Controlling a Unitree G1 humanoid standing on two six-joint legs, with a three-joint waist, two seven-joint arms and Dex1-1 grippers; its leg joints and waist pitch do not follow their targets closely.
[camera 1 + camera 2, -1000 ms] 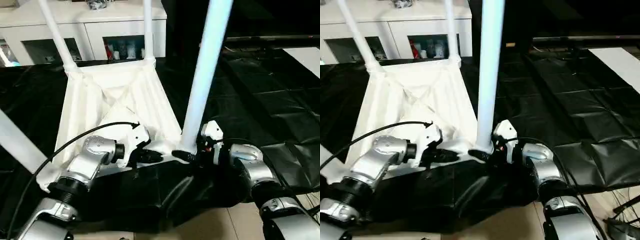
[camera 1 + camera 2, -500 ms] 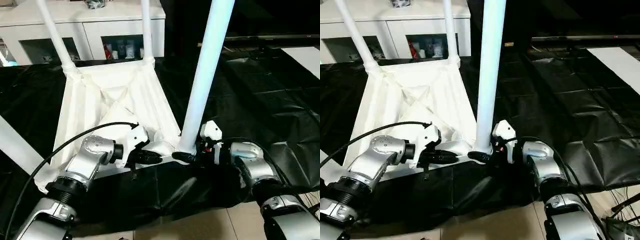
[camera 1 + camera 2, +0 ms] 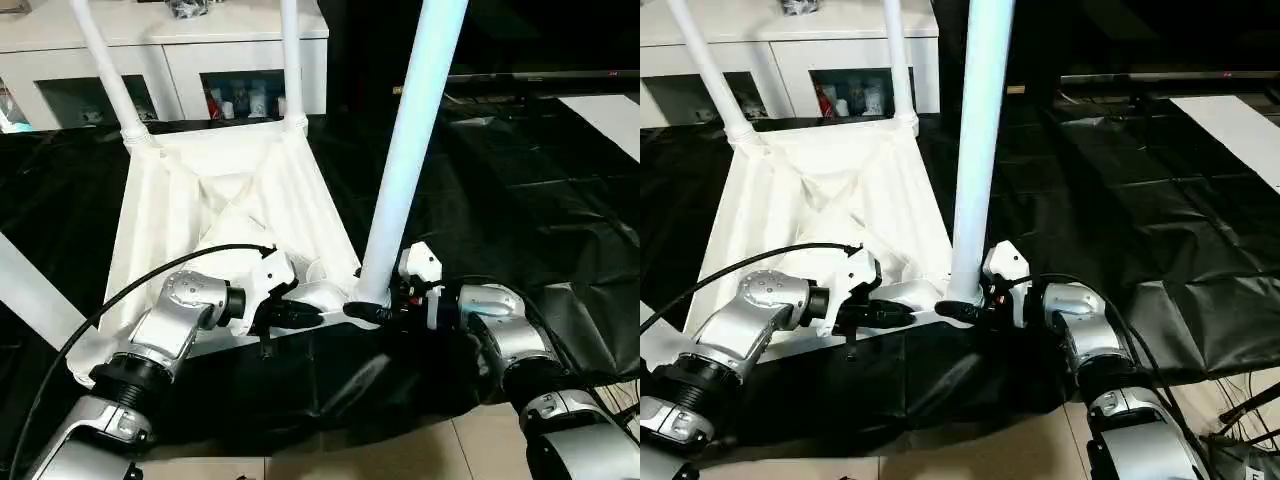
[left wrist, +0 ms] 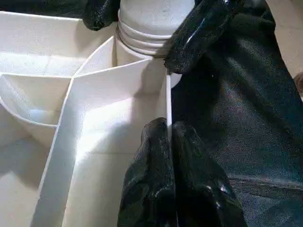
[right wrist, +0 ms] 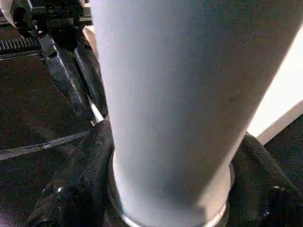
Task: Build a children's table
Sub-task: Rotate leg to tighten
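The black-draped work table (image 3: 520, 180) filled the middle of the scene, with a white cabinet (image 3: 200, 40) behind it. On the drape lay the top (image 3: 220, 200) of the children's table, underside up, ribs showing, its long axis running away from the robot. Three legs stood upright in its corner sockets: two far ones (image 3: 105, 70) and the near right leg (image 3: 410, 150), which rose straight up out of the head views. A fourth white tube (image 3: 30, 290) slanted past the near left corner; whether it was seated I could not tell.

The step in hand looked like seating the near right leg. The left gripper (image 4: 166, 137) was pinched together on the thin edge wall of the top, just beside that socket, steadying it. The right gripper (image 5: 165, 189) straddled the leg's base, a finger (image 5: 75, 189) on each side; whether they pressed it I could not tell. The next move probably called for a firm clamp and a push or twist down into the socket.
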